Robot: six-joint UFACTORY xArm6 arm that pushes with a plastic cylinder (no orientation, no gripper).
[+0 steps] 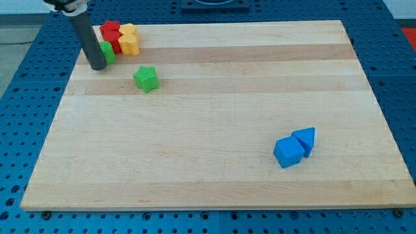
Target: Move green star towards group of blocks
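The green star lies on the wooden board near the view's top left. A group of blocks sits above and left of it at the board's top left corner: two red blocks, two yellow blocks and a green block partly hidden by the rod. My tip rests on the board just left of that green block, to the left of and slightly above the green star, about a block's width or more apart from it.
Two blue blocks touch each other at the view's lower right: a blue cube and a blue wedge-like block. The board is ringed by a blue perforated table.
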